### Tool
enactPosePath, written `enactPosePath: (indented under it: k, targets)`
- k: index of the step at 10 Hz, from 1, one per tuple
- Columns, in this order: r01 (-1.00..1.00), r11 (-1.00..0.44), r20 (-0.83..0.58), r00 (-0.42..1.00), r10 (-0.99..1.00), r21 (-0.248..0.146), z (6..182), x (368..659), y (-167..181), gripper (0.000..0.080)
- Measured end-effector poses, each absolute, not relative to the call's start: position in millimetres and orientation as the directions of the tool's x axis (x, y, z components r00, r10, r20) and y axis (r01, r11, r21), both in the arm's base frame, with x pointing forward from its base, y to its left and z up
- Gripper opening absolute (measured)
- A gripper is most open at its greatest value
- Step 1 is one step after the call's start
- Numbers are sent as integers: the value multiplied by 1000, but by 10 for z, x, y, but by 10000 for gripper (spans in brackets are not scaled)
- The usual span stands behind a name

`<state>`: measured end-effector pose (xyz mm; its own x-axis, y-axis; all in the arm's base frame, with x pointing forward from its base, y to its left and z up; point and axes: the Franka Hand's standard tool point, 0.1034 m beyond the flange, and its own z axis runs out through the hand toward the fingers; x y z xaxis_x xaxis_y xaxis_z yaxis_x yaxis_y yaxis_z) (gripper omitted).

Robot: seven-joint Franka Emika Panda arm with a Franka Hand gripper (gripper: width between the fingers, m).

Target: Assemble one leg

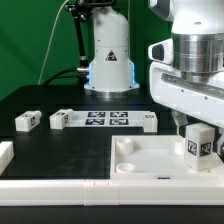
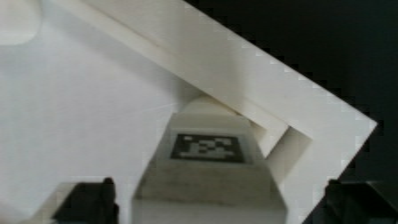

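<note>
A leg, a small white block with a tag on its face, stands upright at the near right corner of the large white panel. My gripper is directly above it. In the wrist view the leg lies between the two dark fingertips, with a thin gap on each side, so the jaws straddle it open. The panel fills most of that view. Whether the leg's foot sits in a corner socket is hidden.
Three more legs lie on the black table: one at the exterior view's left, one beside the marker board, one at the board's right end. A white part shows at the left edge.
</note>
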<state>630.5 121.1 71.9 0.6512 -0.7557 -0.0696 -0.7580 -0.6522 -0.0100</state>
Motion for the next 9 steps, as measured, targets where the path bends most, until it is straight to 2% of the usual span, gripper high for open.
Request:
enactPosePath:
  k: [1, 5, 9]
  targets:
    - [-712, -702, -69, 701, -710, -15, 719, 6305, 1210, 639]
    - [-367, -930, -34, 930, -366, -29, 705, 6300, 1262, 649]
    - [-71, -997, -17, 997, -71, -33, 702, 6308, 1244, 649]
